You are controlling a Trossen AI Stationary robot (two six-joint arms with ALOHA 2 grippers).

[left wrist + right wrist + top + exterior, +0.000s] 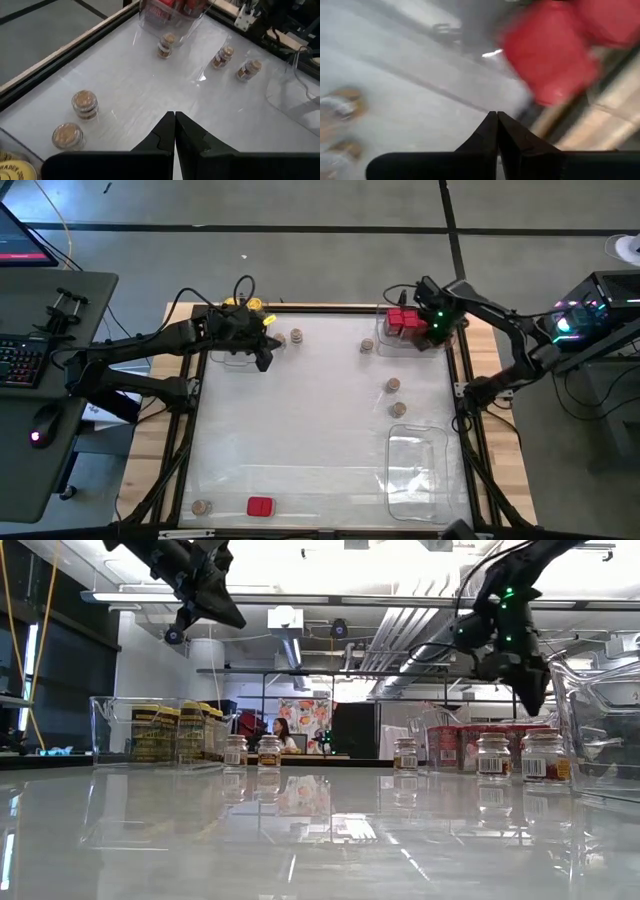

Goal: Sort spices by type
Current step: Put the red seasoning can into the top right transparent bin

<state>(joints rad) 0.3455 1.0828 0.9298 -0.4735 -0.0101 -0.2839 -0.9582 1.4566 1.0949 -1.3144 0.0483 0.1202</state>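
Yellow-lidded jars (250,306) stand in a clear tray (232,358) at the far left. Red boxes (402,323) fill a clear tray (400,348) at the far right. Brown-lidded jars stand loose on the table: two (288,338) near the left tray, one (367,346) by the right tray, two (395,397) at mid right, one (202,507) near the front edge beside a lone red box (260,506). My left gripper (175,120) hovers shut and empty above the left tray's near edge. My right gripper (497,117) hangs shut and empty beside the red boxes (550,55), pointing down.
A third clear tray (415,465) lies at the near right with nothing showing in it. A black frame (320,308) borders the table. The middle of the white table top (300,430) is bare. A person sits far back in the room (273,732).
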